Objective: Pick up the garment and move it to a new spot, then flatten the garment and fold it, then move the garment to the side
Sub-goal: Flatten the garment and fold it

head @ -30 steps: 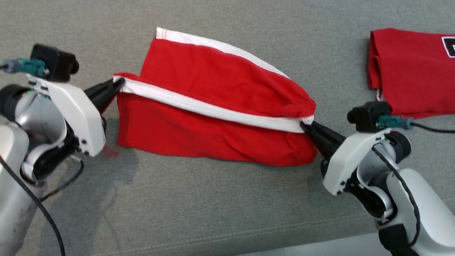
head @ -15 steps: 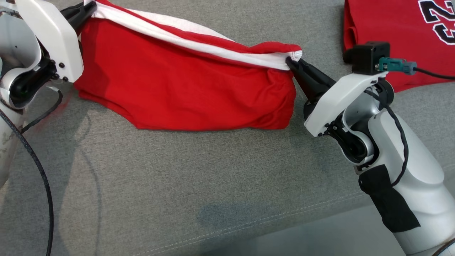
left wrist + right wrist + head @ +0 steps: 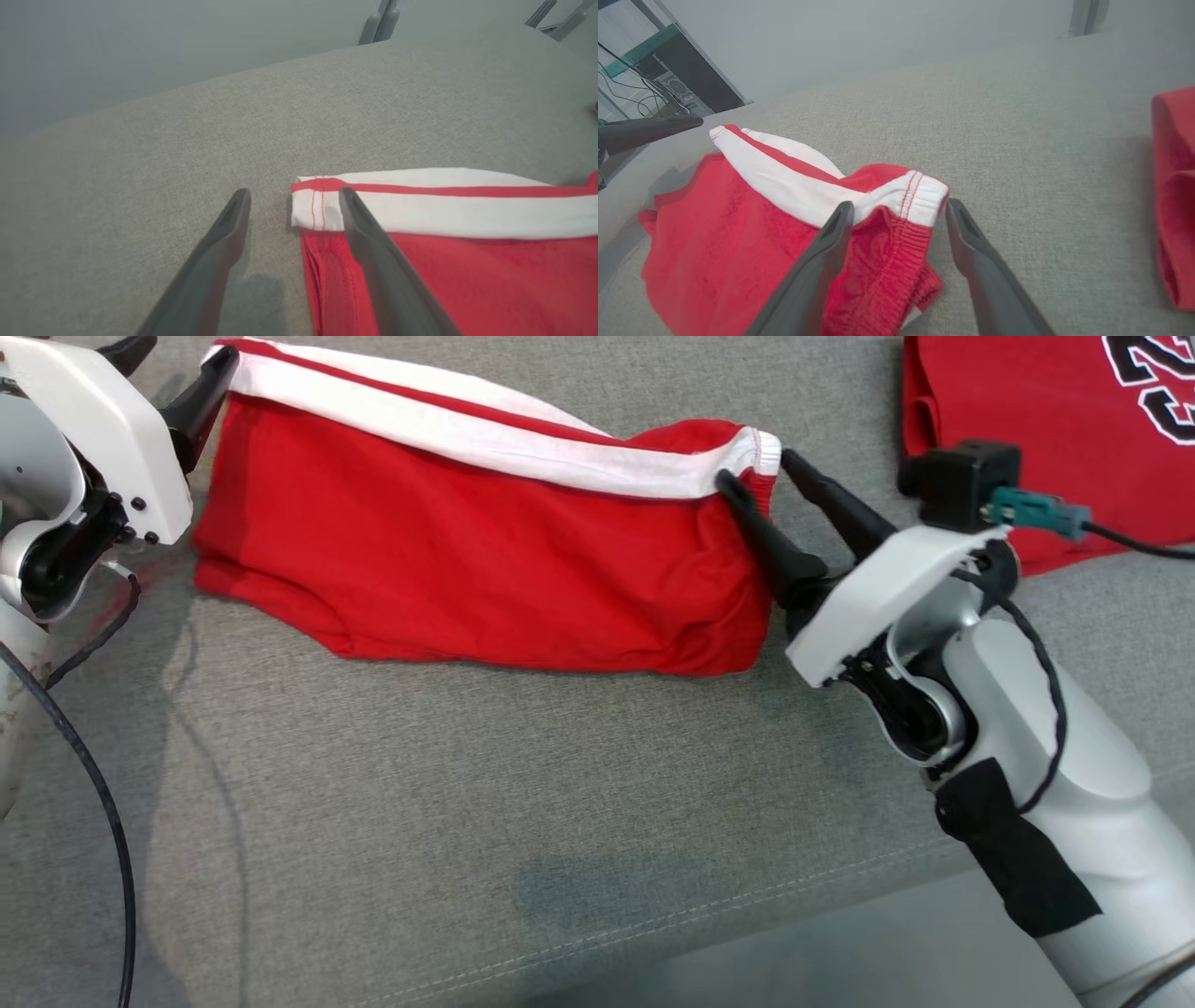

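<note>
Red garment (image 3: 485,569) lies slack on grey cushion (image 3: 467,821). Left gripper (image 3: 182,353) spread at its left corner; right gripper (image 3: 756,467) spread astride right corner, pinching nothing. Looks light, limp; white-banded corners suit pinching.

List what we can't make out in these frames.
Head view: second red garment cut by top and right edges; print only partly visible.
Head view: left gripper, far fingertip clipped at top edge.
Left wrist view: red shorts run off the right edge.
Every view: shorts' underside, hidden by their top layer.
</note>
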### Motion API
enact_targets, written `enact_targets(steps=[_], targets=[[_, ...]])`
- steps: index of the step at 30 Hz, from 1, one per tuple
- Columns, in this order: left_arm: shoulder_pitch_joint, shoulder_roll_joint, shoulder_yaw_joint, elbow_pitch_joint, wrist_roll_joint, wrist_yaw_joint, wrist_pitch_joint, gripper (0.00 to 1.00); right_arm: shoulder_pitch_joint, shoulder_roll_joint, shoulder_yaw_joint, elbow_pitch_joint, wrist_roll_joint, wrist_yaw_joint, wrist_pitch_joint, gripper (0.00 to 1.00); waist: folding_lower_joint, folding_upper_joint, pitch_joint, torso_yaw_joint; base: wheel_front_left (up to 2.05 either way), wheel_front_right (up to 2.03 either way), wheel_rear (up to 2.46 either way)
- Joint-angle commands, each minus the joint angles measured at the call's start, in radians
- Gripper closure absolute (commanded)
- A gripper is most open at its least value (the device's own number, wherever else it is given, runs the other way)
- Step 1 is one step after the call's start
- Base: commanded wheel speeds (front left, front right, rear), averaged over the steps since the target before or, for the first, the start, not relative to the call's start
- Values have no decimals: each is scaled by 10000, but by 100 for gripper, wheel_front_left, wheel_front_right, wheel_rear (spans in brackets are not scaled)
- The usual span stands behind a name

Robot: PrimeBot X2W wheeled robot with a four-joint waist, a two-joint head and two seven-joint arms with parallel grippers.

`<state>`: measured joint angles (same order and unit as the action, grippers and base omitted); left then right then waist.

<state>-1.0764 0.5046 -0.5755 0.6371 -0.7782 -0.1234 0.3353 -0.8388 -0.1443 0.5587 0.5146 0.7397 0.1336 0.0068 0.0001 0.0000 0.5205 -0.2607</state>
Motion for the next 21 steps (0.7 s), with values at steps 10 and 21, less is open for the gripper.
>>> enact_targets(steps=[10,21], targets=[[1498,597,390,-1534,855,1250,-2670,0,2608,-511,-800,-1021,-976,-29,-2079,0,-1,0,-732,649,0,0,0],[4988,932,742,-4053,884,3083,-4188,0,5229,328,-2439,-2036,-2224,-29,-2314,0,-1,0,-1558,842,0,0,0]])
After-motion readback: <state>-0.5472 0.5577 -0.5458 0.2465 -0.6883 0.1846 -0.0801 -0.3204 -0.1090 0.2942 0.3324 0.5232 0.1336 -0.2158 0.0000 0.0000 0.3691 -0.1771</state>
